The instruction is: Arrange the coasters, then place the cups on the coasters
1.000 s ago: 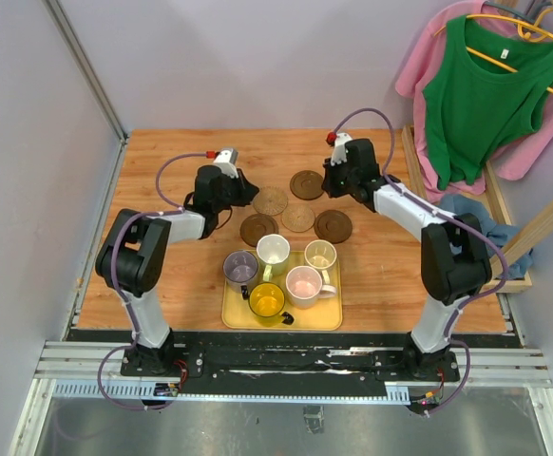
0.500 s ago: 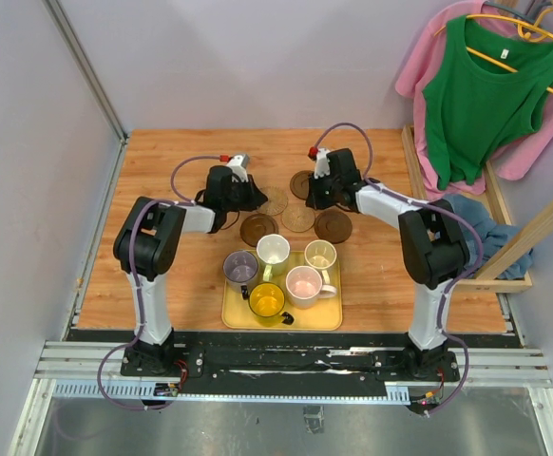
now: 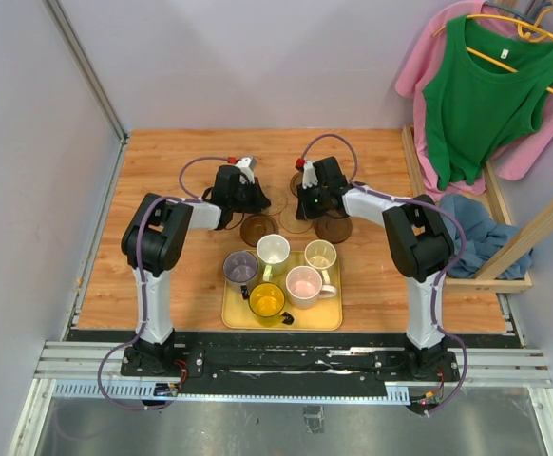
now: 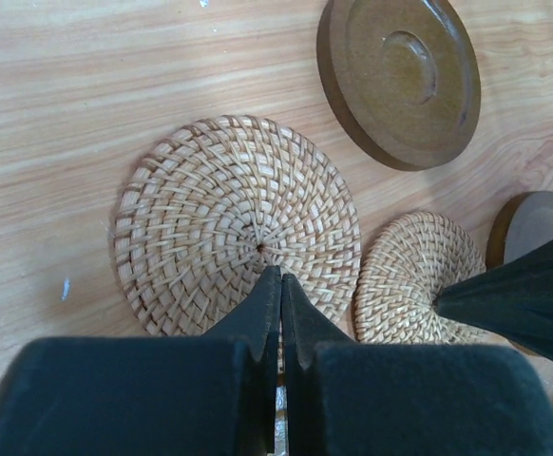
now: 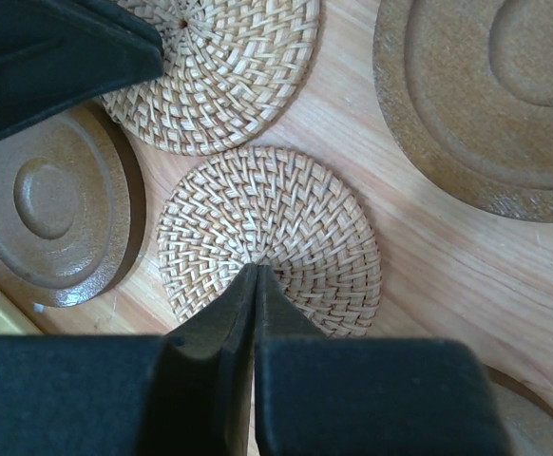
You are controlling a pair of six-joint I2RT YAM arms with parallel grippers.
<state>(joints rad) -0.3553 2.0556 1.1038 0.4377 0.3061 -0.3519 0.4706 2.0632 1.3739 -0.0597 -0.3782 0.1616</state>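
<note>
Left gripper: your left gripper had its jaws pressed together on nothing. Its tip appeared to rest on the near side of a tan woven coaster, just short of the centre.
Right gripper: your right gripper was likewise closed and empty, with its tip on the near half of the second woven coaster.
Coasters: the two woven discs lay just beside each other, with dark brown wooden coasters close around them, all bunched together on the wooden table beyond the tray.
Cups: five mugs stood on the yellow tray, none on a coaster yet.
Step in hand: this was most likely sliding the woven coasters apart with the closed tips.
Doing it well: you would want light, steady downward pressure and slow drags, leaving each disc room for a mug and its handle. The arms were close, so draw them away from each other rather than across.
Wrist views only: these showed the weave and exactly where each tip sat. The left wrist view also caught the right gripper's finger over the neighbouring disc.
Top view only: this showed the mugs, the tray and both arms, though the gripper bodies largely hid the woven coasters.
</note>
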